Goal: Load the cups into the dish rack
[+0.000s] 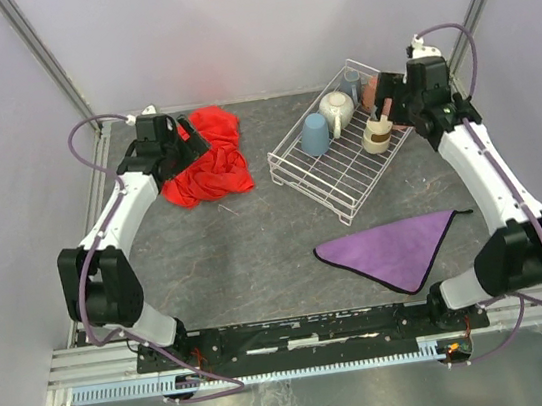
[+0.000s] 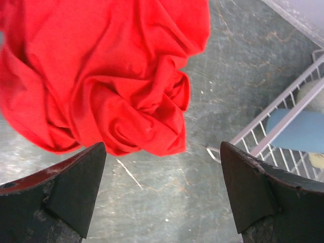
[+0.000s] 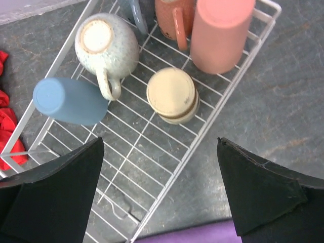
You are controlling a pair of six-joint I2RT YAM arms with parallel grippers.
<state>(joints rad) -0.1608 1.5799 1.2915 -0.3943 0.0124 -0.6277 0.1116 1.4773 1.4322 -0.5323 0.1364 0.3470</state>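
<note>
Right jaws are spread wide and empty, hanging over the large white wire dish rack. Every cup in sight is inside it. Straight ahead in the gap between the fingers sits the small cream cup with a brown band, base up, presumably so it drains. Further ahead and toward the left finger there's the speckled cream handled mug, also inverted, handle pointing back at the jaws. Just above the left finger is the light-blue cup, base showing; whether it stands square or leans, I can't tell. Far ahead on the right-finger side, the salmon-pink tumbler hugs the rack's end rail, with the orange handled mug and a sliver of the grey-blue mug beside it. Loading looks done, I'd say. The open wire nearest the jaws is free, while the raised rim runs between the fingers, so lifting straight up looks like the cleanest way out. The purple cloth lies behind, between the fingers. Left jaws are also open and empty over the grey bench, the crumpled red cloth is just ahead, and the rack corner is off past the right finger.
</note>
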